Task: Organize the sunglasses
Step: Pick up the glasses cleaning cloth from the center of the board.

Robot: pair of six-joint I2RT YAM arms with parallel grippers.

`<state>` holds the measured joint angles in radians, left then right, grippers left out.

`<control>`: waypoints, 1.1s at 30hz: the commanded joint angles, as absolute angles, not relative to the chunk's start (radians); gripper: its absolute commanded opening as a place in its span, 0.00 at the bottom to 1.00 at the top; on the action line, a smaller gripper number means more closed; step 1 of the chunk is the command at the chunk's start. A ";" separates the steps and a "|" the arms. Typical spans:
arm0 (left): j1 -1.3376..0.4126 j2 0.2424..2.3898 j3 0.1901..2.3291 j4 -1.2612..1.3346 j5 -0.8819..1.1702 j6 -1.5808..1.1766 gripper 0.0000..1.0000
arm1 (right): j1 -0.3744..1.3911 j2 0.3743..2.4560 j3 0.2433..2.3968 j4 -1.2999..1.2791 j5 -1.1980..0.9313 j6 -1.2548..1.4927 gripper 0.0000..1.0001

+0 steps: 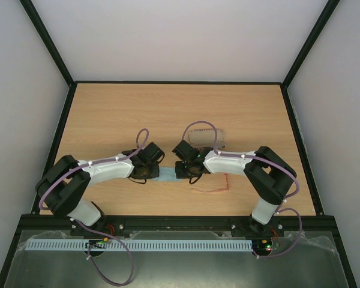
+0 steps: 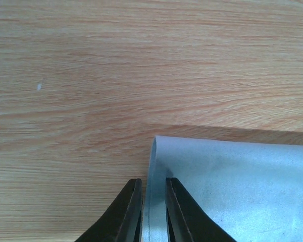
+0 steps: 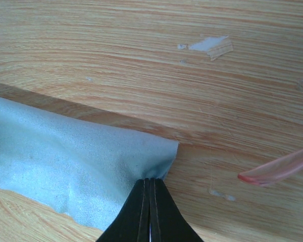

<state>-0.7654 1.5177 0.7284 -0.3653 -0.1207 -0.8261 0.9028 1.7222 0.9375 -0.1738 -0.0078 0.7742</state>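
We judged the cloth step to be in hand. The left gripper [image 2: 153, 181] straddled the cloth [image 2: 232, 186] at its left edge, jaws narrowly apart; we could not tell whether it gripped. The right gripper [image 3: 149, 180] was pinched shut on the right corner. Next, both pinches should hold before lifting together. The sunglasses [image 1: 211, 187] lay untouched on the table [image 1: 108, 120] just right of them, long axis roughly left-right, facing unclear.
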 commanded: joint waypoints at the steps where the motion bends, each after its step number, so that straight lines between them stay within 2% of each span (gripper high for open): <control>1: -0.772 1.532 0.723 -0.359 -0.117 -0.812 0.14 | 0.908 1.709 0.930 -0.192 -0.005 0.767 0.01; 14: -0.782 1.523 0.702 -0.348 -0.104 -0.825 0.02 | 0.908 1.717 0.930 -0.191 -0.003 0.762 0.01; 33: -0.782 1.375 0.852 -0.446 -0.063 -0.831 0.02 | 0.907 1.617 1.026 -0.306 0.020 0.741 0.01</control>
<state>-0.7761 1.3975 0.8021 -0.3969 -0.0776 -0.8303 0.9028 1.6669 0.9745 -0.2188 -0.0002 0.7589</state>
